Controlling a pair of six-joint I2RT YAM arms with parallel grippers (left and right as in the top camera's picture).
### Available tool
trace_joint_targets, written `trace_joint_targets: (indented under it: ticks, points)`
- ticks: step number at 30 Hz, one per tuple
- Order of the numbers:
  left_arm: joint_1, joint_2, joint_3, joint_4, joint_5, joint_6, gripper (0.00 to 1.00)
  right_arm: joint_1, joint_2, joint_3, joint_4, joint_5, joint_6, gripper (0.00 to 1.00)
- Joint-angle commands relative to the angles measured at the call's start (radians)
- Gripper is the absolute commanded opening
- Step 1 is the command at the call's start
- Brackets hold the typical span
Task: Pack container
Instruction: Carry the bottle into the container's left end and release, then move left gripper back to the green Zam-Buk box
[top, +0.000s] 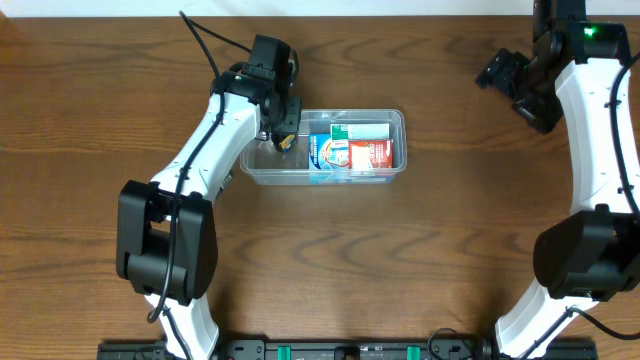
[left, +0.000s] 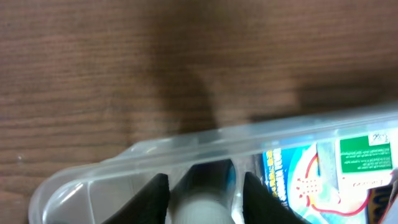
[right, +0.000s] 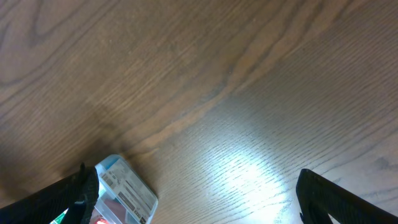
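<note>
Clear plastic forms the container (top: 262, 168), which we see lying near the middle of the wooden tabletop (top: 450, 230), its long side running left to right. Its right part is filled with small packs: a blue and white box (top: 322, 155), a red box (top: 370, 155) and a green and white box (top: 360, 131) against the far wall. The left gripper (top: 284, 140) hangs over the container's left end, pointing down into it. From the left wrist view we see its two dark fingers (left: 155, 196) flanking a pale, blurred cylinder (left: 200, 208) inside the tub. We cannot tell whether they press on it or stand just off it. The right gripper (top: 505, 72) is well apart, over the far right of the tabletop, its jaws spread wide with nothing between them.
</note>
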Motion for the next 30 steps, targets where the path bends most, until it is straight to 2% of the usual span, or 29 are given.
trace_joint_targets:
  ticks: [1, 9, 11, 13, 16, 21, 24, 28, 30]
  points:
    - [-0.002, -0.004, 0.000, 0.016, 0.000, 0.006, 0.51, -0.002, -0.012, 0.007, -0.001, 0.003, 0.013, 0.99]
    - [-0.002, -0.076, 0.001, 0.021, 0.026, -0.026, 0.60, -0.002, -0.012, 0.007, -0.001, 0.003, 0.013, 0.99]
    - [0.000, -0.119, 0.001, 0.001, 0.025, -0.031, 0.62, -0.002, -0.012, 0.007, -0.001, 0.003, 0.013, 0.99]
    - [0.009, -0.182, 0.001, -0.030, 0.024, -0.032, 0.71, -0.002, -0.012, 0.007, -0.001, 0.003, 0.013, 0.99]
    - [0.039, -0.266, 0.001, -0.093, 0.015, -0.048, 0.73, -0.002, -0.012, 0.007, -0.001, 0.003, 0.013, 0.99]
    - [0.166, -0.391, 0.001, -0.344, -0.136, -0.133, 0.80, -0.002, -0.011, 0.007, -0.001, 0.003, 0.013, 0.98]
    - [0.271, -0.389, -0.004, -0.478, -0.127, -0.190, 0.81, -0.002, -0.012, 0.007, -0.001, 0.003, 0.013, 0.99]
    - [0.363, -0.351, -0.069, -0.497, -0.055, -0.202, 0.82, -0.002, -0.012, 0.007, -0.001, 0.003, 0.013, 0.99]
    - [0.383, -0.320, -0.108, -0.472, -0.050, -0.161, 0.84, -0.002, -0.012, 0.007, -0.001, 0.003, 0.013, 0.99]
